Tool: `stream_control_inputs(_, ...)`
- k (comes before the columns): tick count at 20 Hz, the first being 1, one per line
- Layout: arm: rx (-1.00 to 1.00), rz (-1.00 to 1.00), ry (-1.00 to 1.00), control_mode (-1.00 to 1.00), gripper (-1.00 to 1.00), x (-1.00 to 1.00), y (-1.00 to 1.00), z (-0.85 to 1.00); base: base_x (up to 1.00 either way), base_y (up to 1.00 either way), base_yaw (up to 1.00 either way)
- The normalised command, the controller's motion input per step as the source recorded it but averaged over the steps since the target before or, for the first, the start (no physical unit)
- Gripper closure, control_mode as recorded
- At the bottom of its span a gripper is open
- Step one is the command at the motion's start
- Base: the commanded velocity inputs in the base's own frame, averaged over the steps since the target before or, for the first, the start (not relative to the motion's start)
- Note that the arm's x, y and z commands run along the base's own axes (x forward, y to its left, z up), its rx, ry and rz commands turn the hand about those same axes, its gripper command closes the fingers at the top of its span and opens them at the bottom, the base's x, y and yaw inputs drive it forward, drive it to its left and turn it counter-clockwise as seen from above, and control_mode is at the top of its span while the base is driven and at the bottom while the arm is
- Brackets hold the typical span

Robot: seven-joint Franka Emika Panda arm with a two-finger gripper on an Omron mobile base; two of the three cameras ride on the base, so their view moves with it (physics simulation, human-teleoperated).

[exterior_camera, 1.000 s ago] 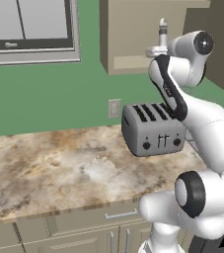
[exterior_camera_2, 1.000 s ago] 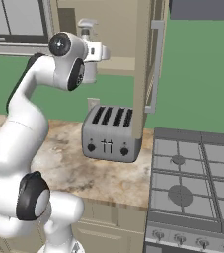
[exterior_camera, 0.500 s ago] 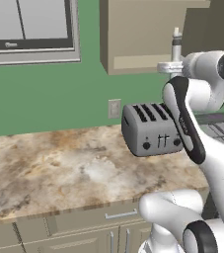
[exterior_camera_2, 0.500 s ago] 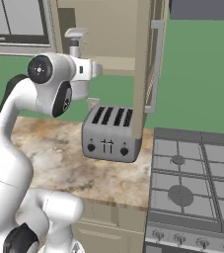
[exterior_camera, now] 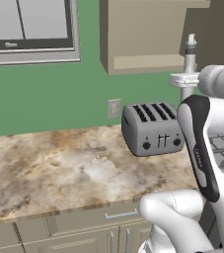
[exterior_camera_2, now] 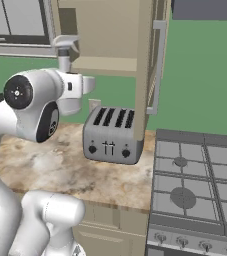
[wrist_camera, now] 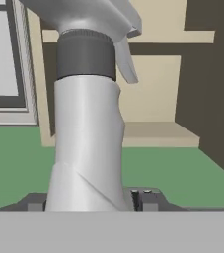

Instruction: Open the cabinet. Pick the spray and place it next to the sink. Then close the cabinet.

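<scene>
The spray (wrist_camera: 86,133), a slim silver-grey bottle with a dark collar and a trigger top, stands upright between my fingers (wrist_camera: 145,198). My gripper (wrist_camera: 89,200) is shut on its lower body. From the left base the spray (exterior_camera: 189,59) is held in front of the cabinet (exterior_camera: 143,34), above the toaster's right end, with the gripper (exterior_camera: 185,79) around it. From the right base the spray (exterior_camera_2: 64,52) rises above my gripper (exterior_camera_2: 67,75), left of the cabinet (exterior_camera_2: 105,35). The cabinet door (exterior_camera_2: 144,75) stands open, its silver handle (exterior_camera_2: 157,67) outward. The sink is out of view.
A silver four-slot toaster (exterior_camera: 152,129) sits on the brown marbled counter (exterior_camera: 59,168) below the cabinet. A gas stove (exterior_camera_2: 200,185) lies right of the toaster (exterior_camera_2: 110,136). A window (exterior_camera: 29,29) is at the upper left, and a wall outlet (exterior_camera: 114,107) is behind the toaster.
The arm has carried the spray lower, rightward in the left base view and leftward in the right base view. The gripper stays shut on it.
</scene>
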Motion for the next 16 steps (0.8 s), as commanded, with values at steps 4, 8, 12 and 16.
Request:
stream_control_inputs(4,0.0,0.0,0.02,-1.0,1.0,-0.43,0.0,0.0,0.0,0.0,0.0)
stream_control_inputs(8,0.0,0.01,0.0,-1.0,1.0,-0.02,0.0,0.0,0.0,0.0,0.0)
stream_control_inputs(12,0.0,0.0,0.0,-1.0,1.0,0.0,0.0,0.0,0.0,0.0,0.0)
stream_control_inputs(16,0.0,0.0,0.0,-1.0,1.0,0.0,0.0,0.0,0.0,0.0,0.0)
